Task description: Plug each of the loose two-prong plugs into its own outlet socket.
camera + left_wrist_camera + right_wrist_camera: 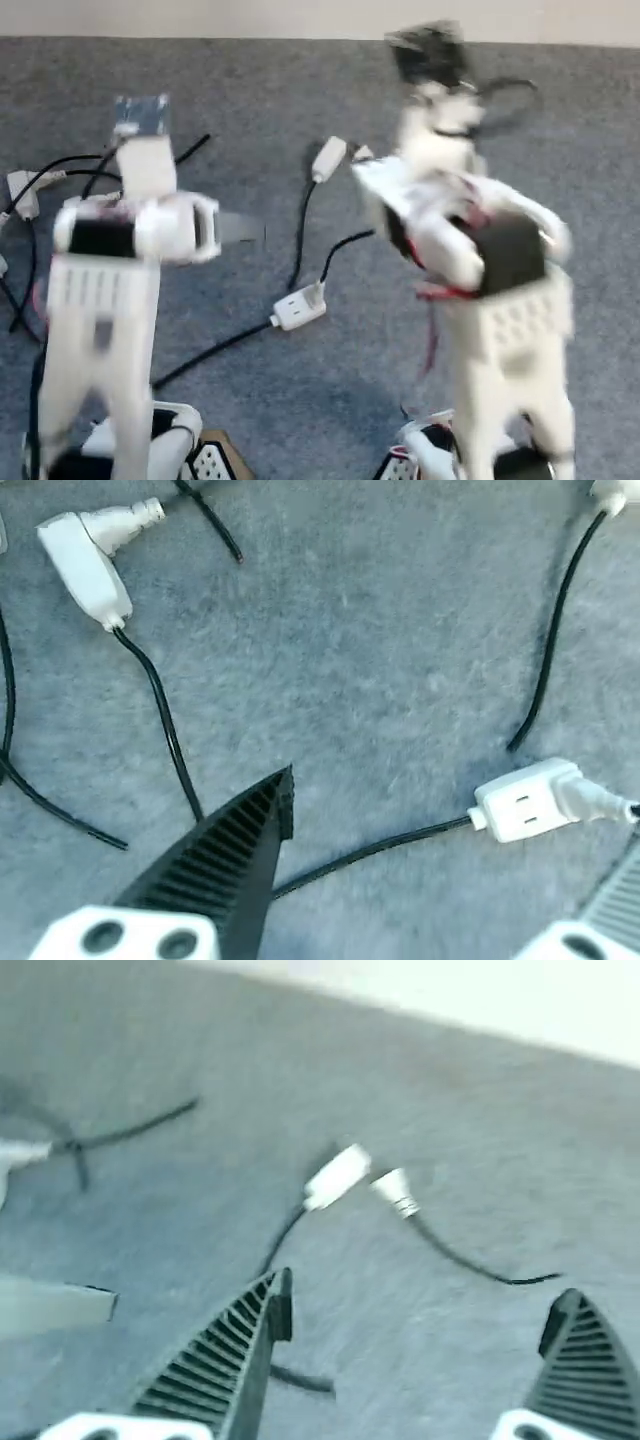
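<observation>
Grey carpeted surface (pixel 590 130), pale wall (pixel 200 18) along far edge.

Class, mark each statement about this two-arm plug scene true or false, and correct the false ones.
1. The left gripper has its jaws shut on a plug. False: the jaws are open and hold nothing.
2. The outlet socket in the left wrist view shows two slots. True.
3. That socket's cord is red. False: it is black.
4. The right gripper has open jaws. True.
5. The right gripper touches the white cord end ahead of it. False: that end lies farther off on the grey carpet, apart from the jaws.
</observation>
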Action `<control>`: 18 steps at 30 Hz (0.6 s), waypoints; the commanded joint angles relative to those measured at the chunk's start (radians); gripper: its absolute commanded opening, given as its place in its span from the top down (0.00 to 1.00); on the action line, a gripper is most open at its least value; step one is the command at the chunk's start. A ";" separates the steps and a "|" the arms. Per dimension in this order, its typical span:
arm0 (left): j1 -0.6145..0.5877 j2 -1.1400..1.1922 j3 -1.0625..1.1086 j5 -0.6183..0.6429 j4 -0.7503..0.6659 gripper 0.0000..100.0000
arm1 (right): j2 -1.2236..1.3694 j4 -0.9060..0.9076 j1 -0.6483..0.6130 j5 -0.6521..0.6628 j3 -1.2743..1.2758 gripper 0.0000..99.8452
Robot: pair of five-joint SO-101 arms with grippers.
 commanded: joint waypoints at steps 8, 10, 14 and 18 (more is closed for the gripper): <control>0.321 0.321 -0.088 -0.226 0.120 0.60 | -0.700 -0.314 0.389 0.146 1.075 0.63; 0.352 0.321 -0.008 -0.279 0.078 0.60 | -0.768 -0.371 0.420 0.173 1.257 0.63; 0.364 0.332 0.150 -0.316 -0.126 0.61 | -0.843 -0.438 0.417 0.181 1.454 0.63; 0.366 0.332 0.288 -0.353 -0.311 0.61 | -0.888 -0.506 0.380 0.147 1.587 0.63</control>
